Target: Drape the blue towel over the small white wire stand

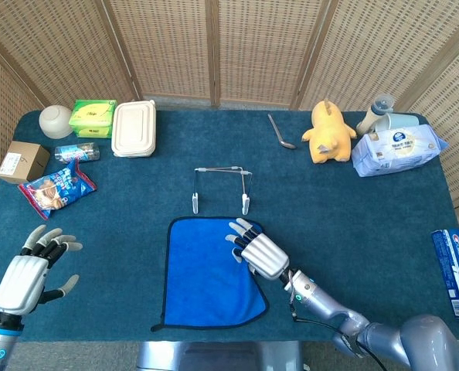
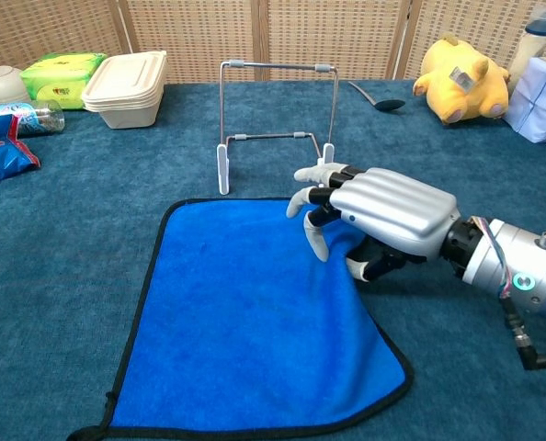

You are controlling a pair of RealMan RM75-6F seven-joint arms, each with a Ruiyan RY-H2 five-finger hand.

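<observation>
Now I am curling my right hand (image 2: 383,216) onto the towel's (image 1: 206,267) far right corner; whether it is actually gripping cloth, I cannot tell. Just beyond stands the stand (image 2: 275,119). My left hand (image 1: 30,272) is hanging open, well away.

One blue towel (image 1: 206,270), near centre. One white wire stand (image 1: 221,188), just beyond it. Two robot hands: left hand (image 1: 30,272) near left, right hand (image 1: 257,249) at towel's right edge. Far left: one bowl (image 1: 56,120), one green pack (image 1: 91,117), one lidded food box (image 1: 134,128), one small bottle (image 1: 78,151), one cardboard box (image 1: 22,161), one snack bag (image 1: 57,187). Far right: one spoon (image 1: 280,133), one yellow plush toy (image 1: 328,132), one wipes pack (image 1: 398,150), one baby bottle (image 1: 376,111). Right edge: one toothpaste box (image 1: 455,271).
</observation>
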